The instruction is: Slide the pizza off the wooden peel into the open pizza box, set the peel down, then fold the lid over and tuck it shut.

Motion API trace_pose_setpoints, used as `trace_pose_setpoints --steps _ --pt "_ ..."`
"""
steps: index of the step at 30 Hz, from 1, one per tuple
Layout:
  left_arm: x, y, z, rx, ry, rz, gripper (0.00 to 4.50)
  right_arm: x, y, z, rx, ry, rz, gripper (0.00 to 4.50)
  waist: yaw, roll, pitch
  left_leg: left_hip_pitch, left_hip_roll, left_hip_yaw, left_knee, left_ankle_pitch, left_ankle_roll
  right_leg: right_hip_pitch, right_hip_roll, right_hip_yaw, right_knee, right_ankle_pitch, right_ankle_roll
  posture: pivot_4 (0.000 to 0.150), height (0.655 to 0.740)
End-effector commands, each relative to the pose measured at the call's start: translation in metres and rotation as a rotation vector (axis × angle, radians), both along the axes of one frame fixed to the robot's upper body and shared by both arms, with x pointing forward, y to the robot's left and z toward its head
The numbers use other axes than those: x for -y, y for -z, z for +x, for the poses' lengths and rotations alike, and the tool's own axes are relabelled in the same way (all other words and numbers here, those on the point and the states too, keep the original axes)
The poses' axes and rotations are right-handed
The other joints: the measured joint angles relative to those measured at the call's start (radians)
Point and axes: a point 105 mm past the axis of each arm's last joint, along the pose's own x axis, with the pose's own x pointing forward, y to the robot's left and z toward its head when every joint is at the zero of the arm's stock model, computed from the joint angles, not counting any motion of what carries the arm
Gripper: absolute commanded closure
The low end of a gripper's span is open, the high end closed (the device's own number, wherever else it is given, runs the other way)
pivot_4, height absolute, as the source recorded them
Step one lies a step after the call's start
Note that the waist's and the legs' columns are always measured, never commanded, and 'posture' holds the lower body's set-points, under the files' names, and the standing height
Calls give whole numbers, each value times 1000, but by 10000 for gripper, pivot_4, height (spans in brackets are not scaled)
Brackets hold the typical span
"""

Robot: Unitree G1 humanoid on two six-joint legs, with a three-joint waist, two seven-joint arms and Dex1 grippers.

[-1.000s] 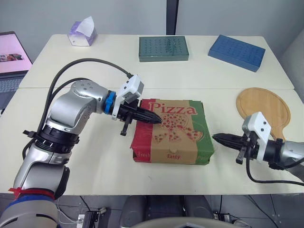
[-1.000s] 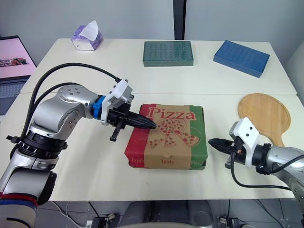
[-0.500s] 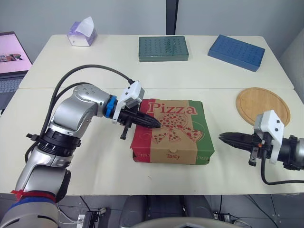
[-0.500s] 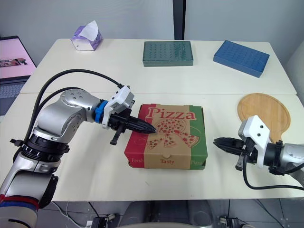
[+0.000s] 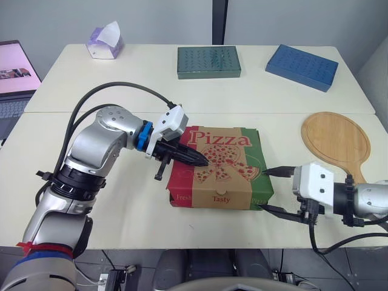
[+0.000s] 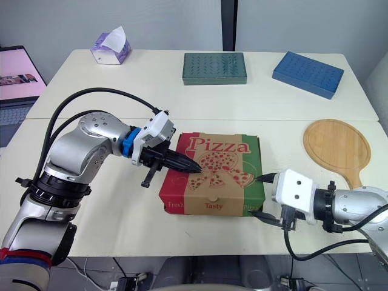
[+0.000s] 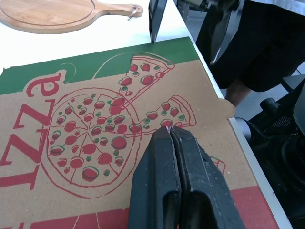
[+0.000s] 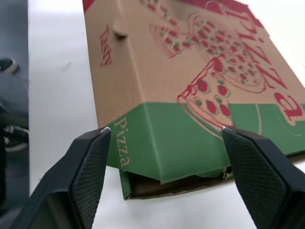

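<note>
The pizza box (image 5: 221,167) lies closed in the middle of the near table, its printed lid up. My left gripper (image 5: 203,162) is shut with nothing in it, and its tip (image 7: 169,129) hovers just above the lid near the centre. My right gripper (image 5: 267,190) stands open at the box's right side, one finger partway along it and one by the near corner. In the right wrist view its fingers (image 8: 81,167) straddle the green side wall (image 8: 162,138), where a flap gapes slightly. The wooden peel (image 5: 336,139) lies flat to the right.
On the far table lie a dark green box (image 5: 208,62) and a blue box (image 5: 301,66), with a tissue box (image 5: 104,41) at the far left. A laptop (image 5: 15,79) sits off the left edge. The table's front edge runs just below the pizza box.
My right gripper has gone from shut to wide open and moved left up to the box's right side. My left gripper moved slightly further over the lid.
</note>
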Motion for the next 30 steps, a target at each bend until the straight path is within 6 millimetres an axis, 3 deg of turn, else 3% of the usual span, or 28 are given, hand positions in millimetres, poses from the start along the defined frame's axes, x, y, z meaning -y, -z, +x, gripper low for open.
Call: trace_pose_setpoints --steps 1,8,14,23,26,30 --pt "3 -3 -5 22 33 3 45000 -4 -6 7 102 -16 -4 4882 0 0 0 0 0 0 0 0 0 0 0 0 0 0 0 1500 7400" --pt "2 3 -11 14 53 27 45000 -6 -11 12 118 -4 37 4882 0 0 0 0 0 0 0 0 0 0 0 0 0 0 0 1500 7400" --pt "0 17 -16 25 68 76 45000 -2 1 7 76 2 9 4882 1 0 0 0 0 0 0 0 0 0 0 0 0 0 0 1500 7400" --pt "-5 34 -15 63 68 138 45000 6 -4 0 28 58 91 4882 0 0 0 1 0 0 0 0 0 1 0 0 0 0 0 1500 7400" --pt "-4 34 -14 63 63 129 45000 17 -10 -8 -62 85 149 4882 1 0 0 2 0 0 0 0 0 2 0 0 1 0 0 1500 7400" --pt "-4 32 -11 67 51 118 45000 43 -13 -1 -141 211 184 4882 0 0 0 2 0 0 0 0 0 3 0 0 1 0 0 1500 7400"
